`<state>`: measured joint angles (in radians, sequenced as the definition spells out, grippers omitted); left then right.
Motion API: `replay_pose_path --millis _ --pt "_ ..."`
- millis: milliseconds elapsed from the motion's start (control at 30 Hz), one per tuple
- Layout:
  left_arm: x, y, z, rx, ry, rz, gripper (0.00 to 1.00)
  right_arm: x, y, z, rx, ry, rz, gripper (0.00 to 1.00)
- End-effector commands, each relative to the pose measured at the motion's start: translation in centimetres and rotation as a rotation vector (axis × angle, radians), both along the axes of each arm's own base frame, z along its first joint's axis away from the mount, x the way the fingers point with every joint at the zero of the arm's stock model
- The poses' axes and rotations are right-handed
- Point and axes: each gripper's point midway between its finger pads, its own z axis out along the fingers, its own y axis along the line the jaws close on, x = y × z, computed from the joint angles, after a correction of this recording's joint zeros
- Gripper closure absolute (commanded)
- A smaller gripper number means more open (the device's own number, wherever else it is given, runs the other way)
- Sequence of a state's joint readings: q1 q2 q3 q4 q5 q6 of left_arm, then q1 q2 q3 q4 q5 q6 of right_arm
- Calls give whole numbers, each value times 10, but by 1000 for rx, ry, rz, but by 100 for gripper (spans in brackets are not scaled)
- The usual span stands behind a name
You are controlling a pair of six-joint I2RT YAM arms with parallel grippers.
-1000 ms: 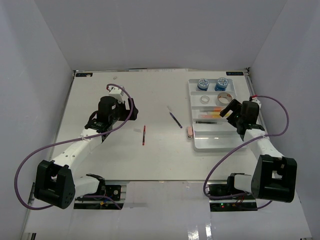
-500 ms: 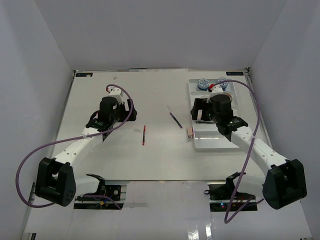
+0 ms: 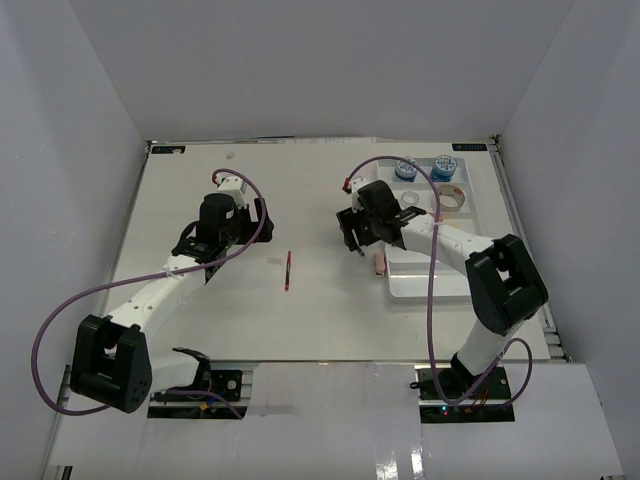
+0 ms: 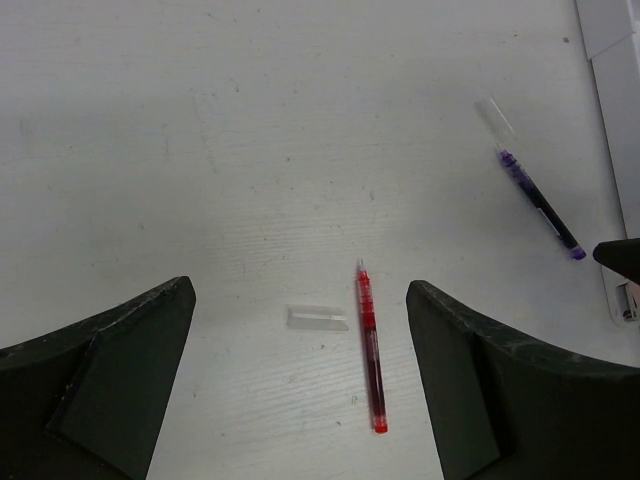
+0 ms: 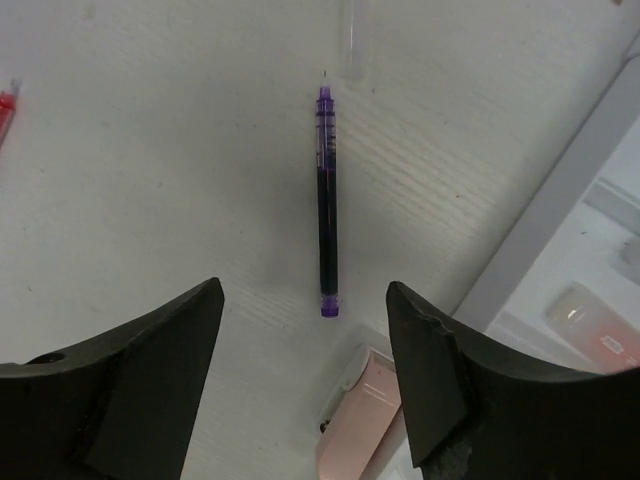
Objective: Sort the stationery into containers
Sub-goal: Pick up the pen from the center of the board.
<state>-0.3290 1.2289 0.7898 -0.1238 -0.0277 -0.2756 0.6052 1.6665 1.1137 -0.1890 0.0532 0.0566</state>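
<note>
Right tool [image 5: 305,295] has swung left off the white tray [image 3: 430,285], now jaws apart above the purple pen [image 5: 326,200] on the bench [image 3: 250,320]. Pickup pending: descend, probably straddling the barrel. Left tool [image 4: 300,295] likewise apart.

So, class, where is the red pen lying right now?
In the top view the red pen lies on the table near its middle, between the left gripper and the purple pen, with a clear cap beside it.
</note>
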Motion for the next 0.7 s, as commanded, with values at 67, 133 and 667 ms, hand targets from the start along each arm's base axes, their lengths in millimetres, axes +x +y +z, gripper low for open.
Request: replay_pose_path --millis 67,133,667 --pt "5 2 12 -7 -23 14 2 0 5 -23 -47 72 44 34" --pt "4 1 11 -8 -22 11 2 0 4 -36 -65 96 47 36" --pt "4 -3 9 -22 -12 -8 2 -20 -7 -76 -161 161 54 62"
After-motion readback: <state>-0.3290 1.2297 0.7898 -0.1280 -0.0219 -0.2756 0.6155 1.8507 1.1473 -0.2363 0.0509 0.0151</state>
